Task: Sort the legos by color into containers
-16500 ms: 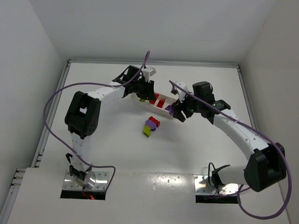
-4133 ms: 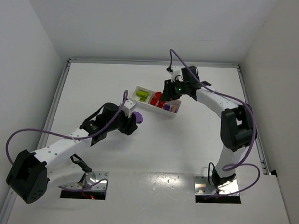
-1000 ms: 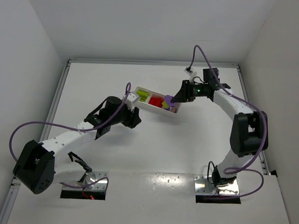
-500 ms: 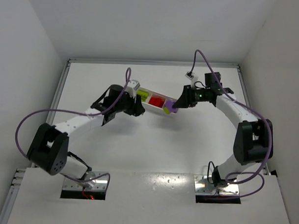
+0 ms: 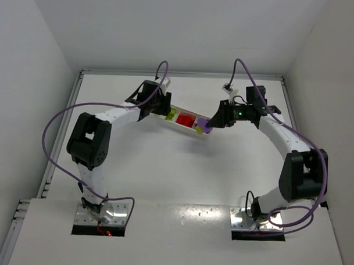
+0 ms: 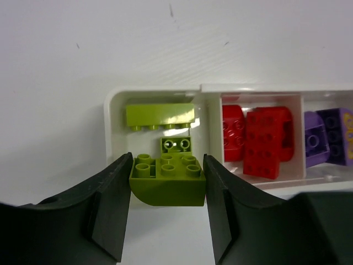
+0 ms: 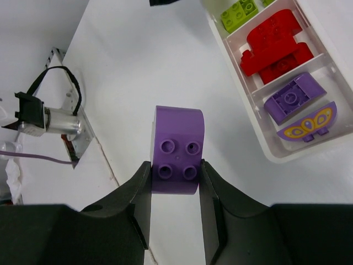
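Note:
The white three-compartment tray (image 5: 176, 125) lies slanted at mid-table. In the left wrist view its left compartment (image 6: 112, 128) holds two yellow-green bricks (image 6: 160, 115), the middle one holds red bricks (image 6: 259, 141), and the right one holds purple bricks (image 6: 325, 135). My left gripper (image 6: 168, 187) is shut on a curved yellow-green brick (image 6: 168, 179) at the near edge of the left compartment; it also shows in the top view (image 5: 157, 105). My right gripper (image 7: 175, 171) is shut on a curved purple brick (image 7: 177, 146), above the table just beside the tray's purple end (image 7: 287, 156); the top view shows it too (image 5: 210, 122).
White walls close the table at the back and both sides. Purple cables arc above both arms (image 5: 162, 68). A metal mount with a cable (image 7: 52, 121) shows at the near edge in the right wrist view.
My left gripper has swung away from me to the tray's left end with the yellow-green brick. My right gripper has shifted slightly off the tray's right end with the purple brick.

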